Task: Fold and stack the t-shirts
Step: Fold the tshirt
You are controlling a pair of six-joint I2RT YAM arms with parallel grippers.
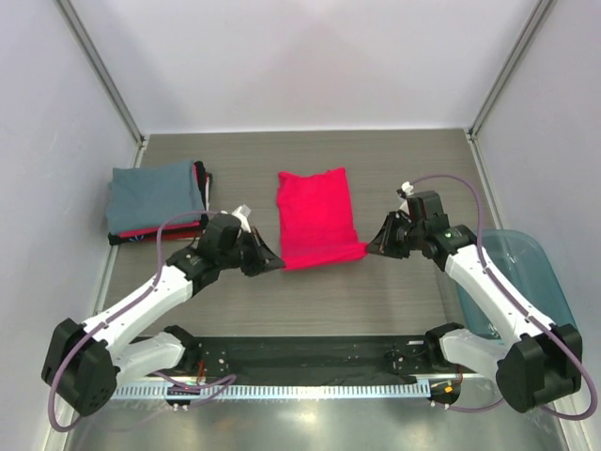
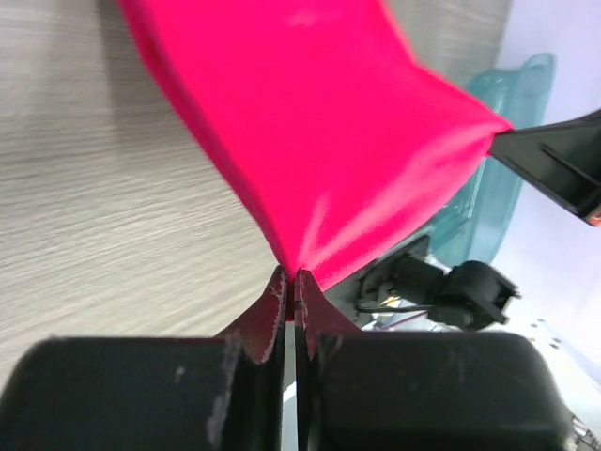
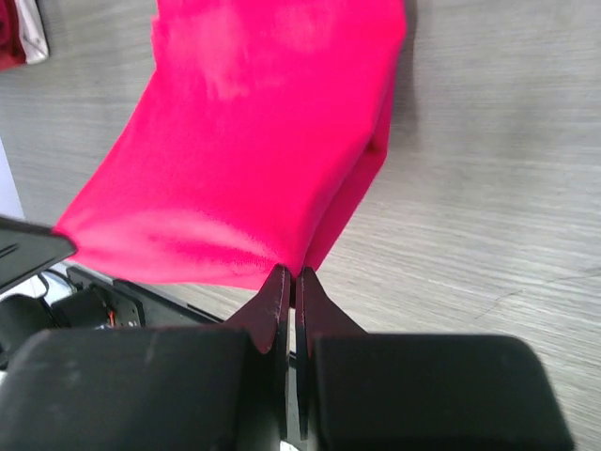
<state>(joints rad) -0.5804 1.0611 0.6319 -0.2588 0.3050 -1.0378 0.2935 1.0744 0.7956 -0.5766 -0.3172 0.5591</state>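
A bright red-pink t-shirt (image 1: 317, 216) lies as a long folded strip in the middle of the table. My left gripper (image 1: 278, 264) is shut on its near left corner (image 2: 299, 263). My right gripper (image 1: 372, 249) is shut on its near right corner (image 3: 293, 261). Both hold the near edge lifted a little off the table, stretched between them. A stack of folded t-shirts (image 1: 156, 194) sits at the far left, a slate blue-grey one on top, red and dark ones under it.
A translucent teal plastic tub (image 1: 519, 282) stands at the right edge of the table, beside the right arm; it also shows in the left wrist view (image 2: 488, 178). White walls close off the back and sides.
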